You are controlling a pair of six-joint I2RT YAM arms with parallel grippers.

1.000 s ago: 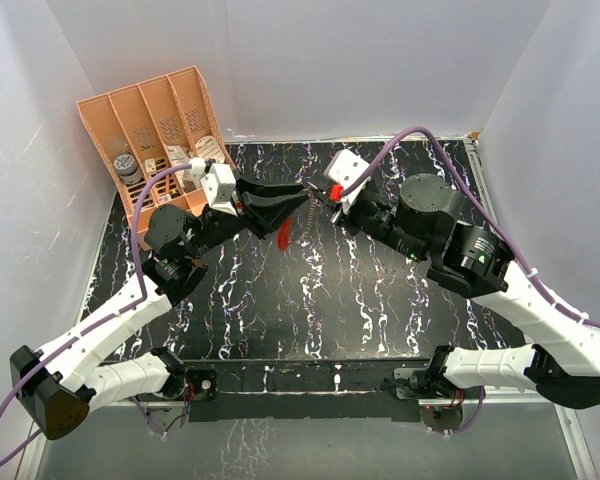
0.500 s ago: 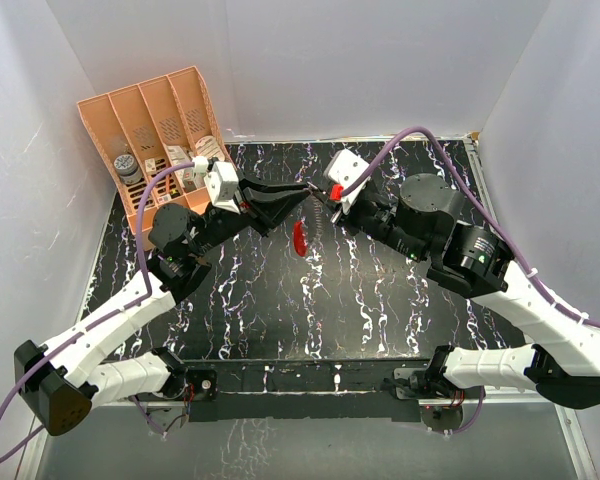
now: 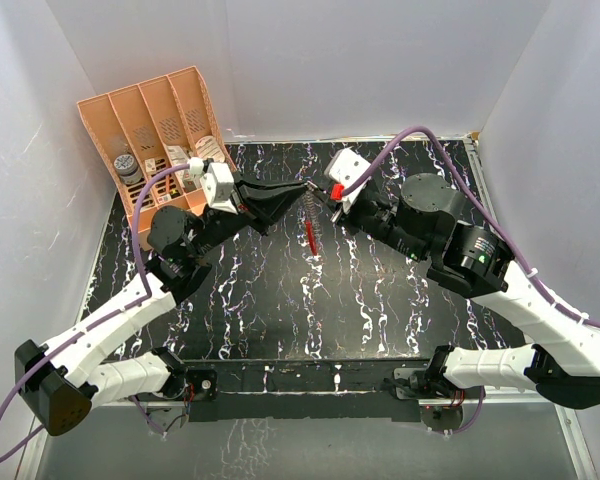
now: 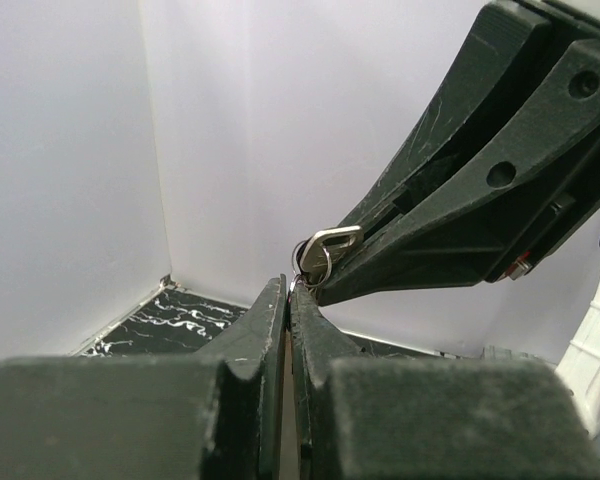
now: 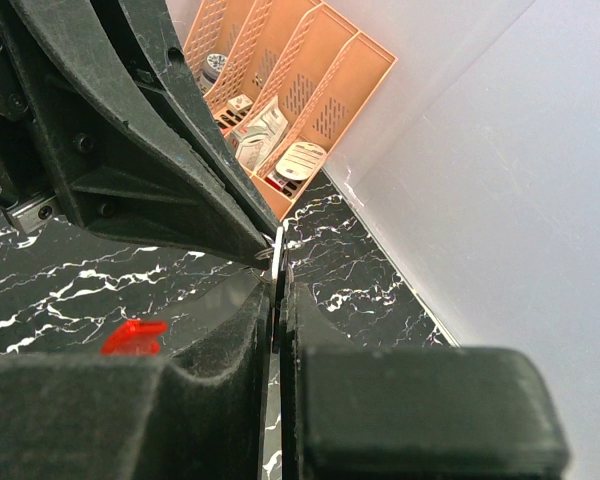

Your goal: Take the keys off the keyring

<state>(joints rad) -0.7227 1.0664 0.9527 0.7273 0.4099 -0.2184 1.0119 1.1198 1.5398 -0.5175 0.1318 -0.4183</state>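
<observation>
Nearest me is the black marbled table (image 3: 280,300); both my arms reach out over it and meet above its far half; under that spot the keyring (image 3: 310,236) hangs free in the air, so its red tag (image 5: 132,336) pulls it down straight; my left claw (image 4: 290,290) is pressed together and seems to pinch the thin ring (image 4: 312,264) right at its tips; my right claw (image 5: 278,268) is pressed together too and pinches the little silver key (image 4: 332,240) flat; I think each claw holds one piece so I can twist or slide the key off; the key is not off yet, it sits on the ring; at the far left stands the peach organiser (image 3: 155,120), which is not part of this job; a second ago my left claw was a little spread and now it has shut; the red tag was slanted and more to the left, and now it hangs thin and straight, a bit more to the right.
</observation>
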